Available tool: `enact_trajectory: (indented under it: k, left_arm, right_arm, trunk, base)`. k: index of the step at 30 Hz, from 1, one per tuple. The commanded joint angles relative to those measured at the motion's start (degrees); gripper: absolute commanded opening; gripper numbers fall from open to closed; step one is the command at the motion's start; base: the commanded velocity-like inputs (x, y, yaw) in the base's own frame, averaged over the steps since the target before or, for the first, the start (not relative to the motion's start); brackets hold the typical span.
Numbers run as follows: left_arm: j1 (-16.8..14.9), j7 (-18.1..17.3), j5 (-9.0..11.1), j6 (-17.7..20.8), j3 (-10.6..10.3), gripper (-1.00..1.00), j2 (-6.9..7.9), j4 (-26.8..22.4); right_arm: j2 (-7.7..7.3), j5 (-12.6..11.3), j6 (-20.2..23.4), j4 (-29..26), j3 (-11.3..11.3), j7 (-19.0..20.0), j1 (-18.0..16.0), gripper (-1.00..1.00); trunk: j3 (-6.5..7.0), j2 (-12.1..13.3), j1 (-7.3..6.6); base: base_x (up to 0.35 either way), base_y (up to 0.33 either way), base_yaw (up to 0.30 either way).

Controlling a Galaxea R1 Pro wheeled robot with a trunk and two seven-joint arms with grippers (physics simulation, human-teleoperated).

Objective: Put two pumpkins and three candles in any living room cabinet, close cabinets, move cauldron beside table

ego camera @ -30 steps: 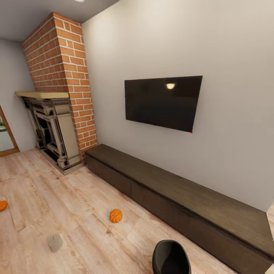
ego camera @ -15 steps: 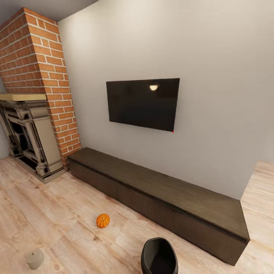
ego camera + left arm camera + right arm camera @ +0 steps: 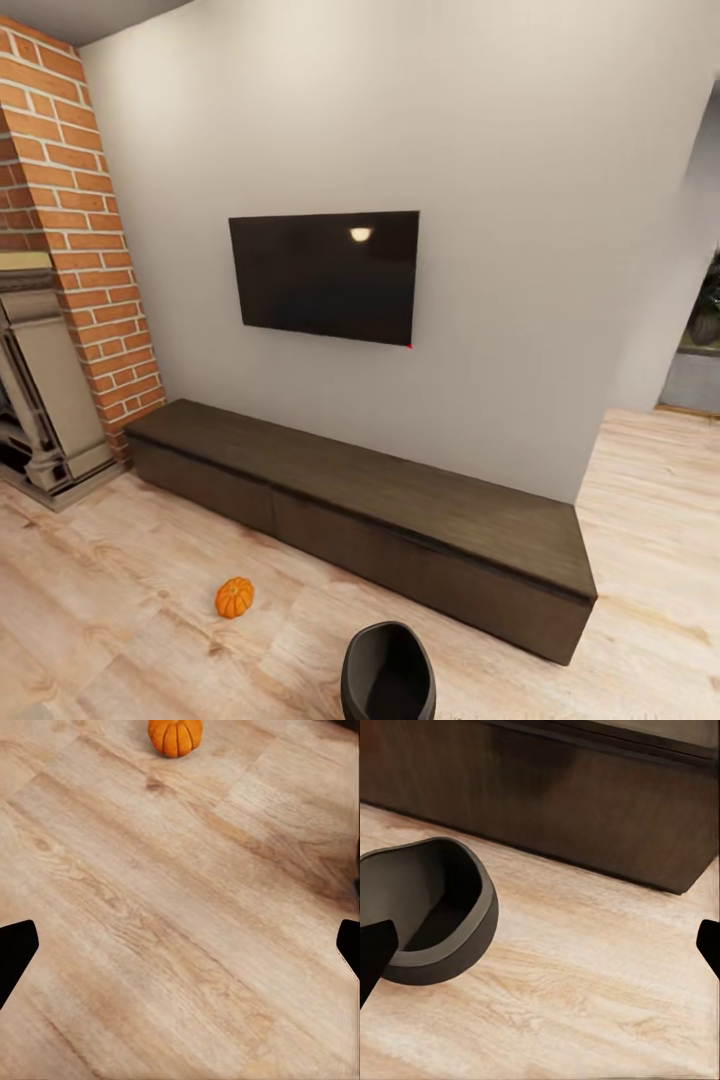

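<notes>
Both grippers are hanging with jaws spread apart and nothing between them: the left gripper [image 3: 180, 945] is looking down at bare wooden floor [image 3: 187, 915], the right gripper [image 3: 540, 945] is facing the floor in front of the cabinet [image 3: 585, 802].

One pumpkin [image 3: 235, 597] is sitting on the floor well in front of the cabinet [image 3: 400, 500], whose drawer fronts are all showing shut. The cauldron [image 3: 388, 675], a black open pot, is standing on the floor near the cabinet's front and close to the robot.

I'd say it is getting into position for a first pick, nothing being stowed yet. Next it needs to bring the left gripper down over the pumpkin [image 3: 175, 736], or pull a drawer open first.
</notes>
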Motion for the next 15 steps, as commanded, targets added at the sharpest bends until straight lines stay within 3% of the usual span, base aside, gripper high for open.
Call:
enact_trajectory:
  k: [1, 4, 15]
  left_arm:
    - [0.0, -0.1, 0.4, -0.1, 0.1, 1.0, -0.03, -0.1]
    - [0.0, -0.2, 0.5, 0.0, 0.2, 1.0, 0.05, -0.2]
    - [0.0, 0.0, 0.6, 1.0, 0.3, 1.0, 0.11, -0.2]
  right_arm:
    - [0.01, 0.0, -0.2, 0.1, 0.0, -0.2, 0.0, 1.0]
    - [0.01, 0.0, -0.2, 0.1, 0.0, -0.2, 0.0, 1.0]
    - [0.01, -0.1, 0.0, 2.5, -0.2, -0.3, 0.0, 1.0]
  trunk:
    - [-0.01, 0.0, 0.0]
    - [0.04, 0.0, 0.0]
    - [-1.92, -4.4, 2.42]
  base:
    - [0.0, 0.0, -0.254]
    - [0.0, 0.0, -0.115]
    - [0.0, 0.0, -0.012]
